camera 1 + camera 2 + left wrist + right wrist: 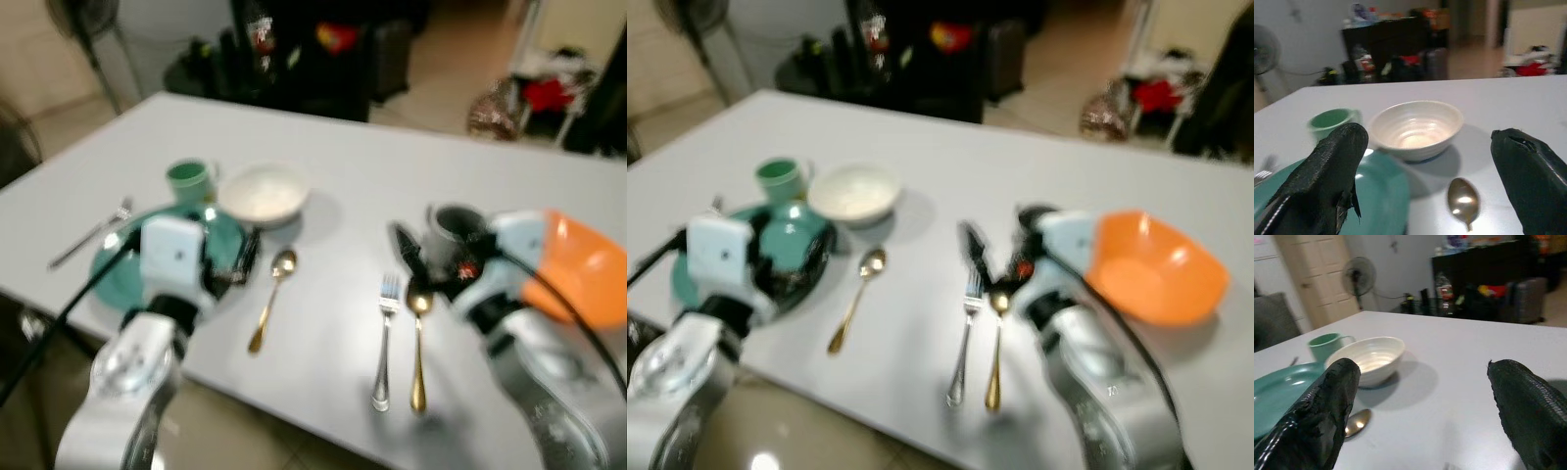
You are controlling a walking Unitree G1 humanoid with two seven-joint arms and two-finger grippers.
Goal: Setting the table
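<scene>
My judgement: the right-hand place setting lacks its plate, so I should work slowly here and keep both arms low and clear of the laid cutlery. My left end effector (1425, 181) hangs over the teal plate (118, 269), fingers spread wide, holding nothing; the white bowl (263, 194) sits at its 12 o'clock and the gold spoon (271, 297) at 3. My right end effector (1425, 411) is likewise spread and empty, just above the fork (384, 338) and second gold spoon (418, 343), with the orange bowl (1156, 266) at 3 o'clock on the table (372, 176).
</scene>
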